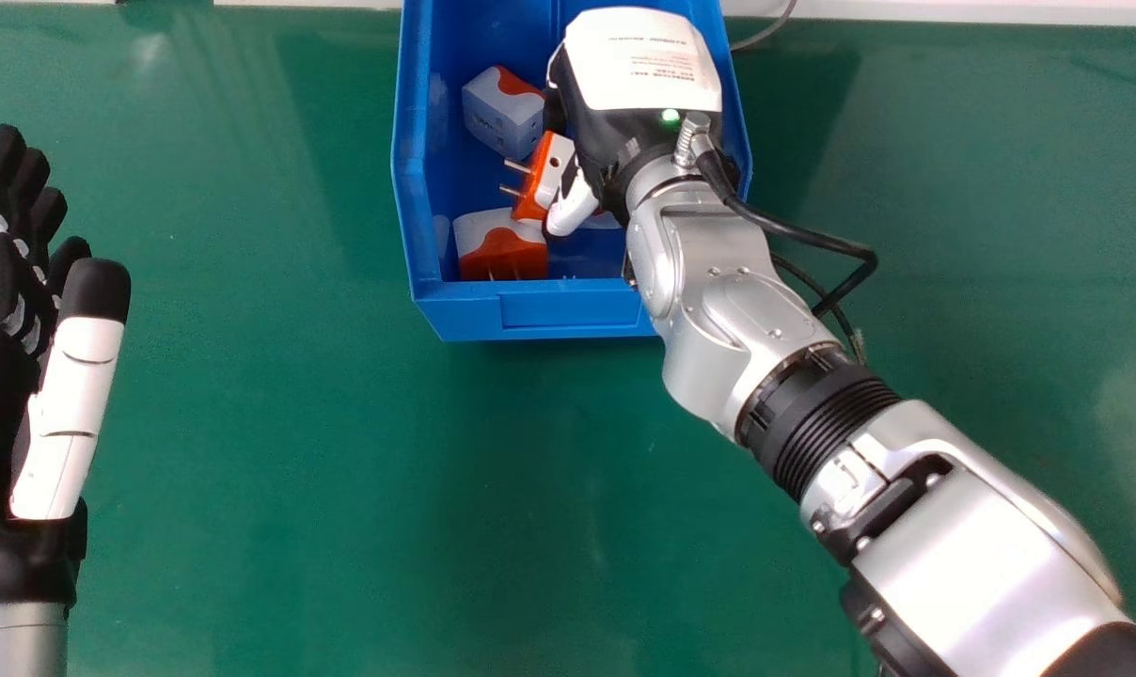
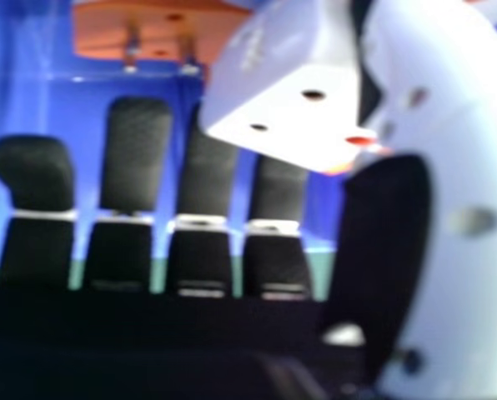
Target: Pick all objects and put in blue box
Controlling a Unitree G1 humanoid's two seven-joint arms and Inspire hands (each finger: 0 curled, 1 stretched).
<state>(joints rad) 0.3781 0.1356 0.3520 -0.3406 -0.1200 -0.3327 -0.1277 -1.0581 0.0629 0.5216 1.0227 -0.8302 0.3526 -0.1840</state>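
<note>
Right hand (image 1: 641,66): fingers curled in blue box (image 1: 568,315)
Left hand (image 1: 77,376): fingers pointing far, straight
Adapter (image 1: 551,169): likely weighing little, feeling stiff; sides offering hold

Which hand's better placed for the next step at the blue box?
Right, likely: right hand is over the blue box, a plug adapter by its thumb. Left hand is outside, far left.

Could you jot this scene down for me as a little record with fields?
Surface: green table
Container: blue box, on the table
In the box: at least three white-and-orange plug adapters
Right hand: over and partly inside the box, beside the middle adapter; grip unclear
Left hand: open, at the table's left side, away from the box
</note>
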